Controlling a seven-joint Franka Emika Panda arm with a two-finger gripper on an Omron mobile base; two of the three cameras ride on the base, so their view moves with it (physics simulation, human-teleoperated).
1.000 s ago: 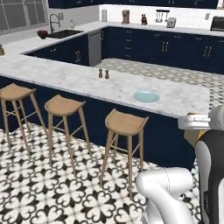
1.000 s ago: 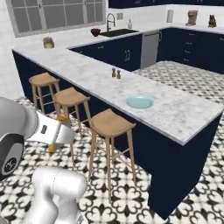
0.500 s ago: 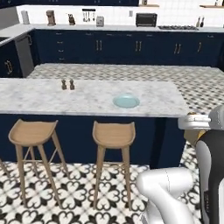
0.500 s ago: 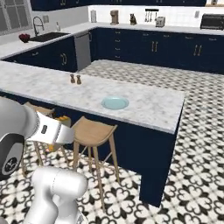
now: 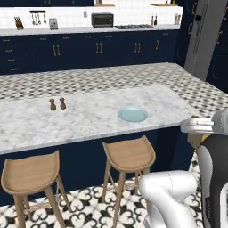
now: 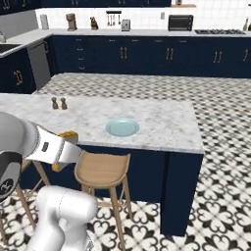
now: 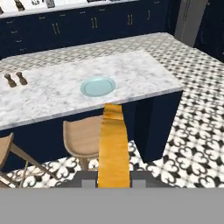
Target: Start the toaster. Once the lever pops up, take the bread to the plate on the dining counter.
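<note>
The tool (image 7: 113, 183) is closed narrowly on the bread (image 7: 113, 148), a golden slice seen edge-on in the hand view, held out over the floor short of the tabletop (image 5: 89, 116). That marbled tabletop tops a dark navy base. Left to right along it: two small brown shakers (image 5: 57, 104) standing together, a stretch of bare marble, then the light blue plate (image 5: 132, 114) near the front edge, with more bare marble to its right before the corner. Two wooden stools (image 5: 129, 154) stand below the front edge, between the robot and the plate. The toaster (image 5: 53, 23) sits far back on the wall counter, left of a black oven (image 5: 102, 19).
</note>
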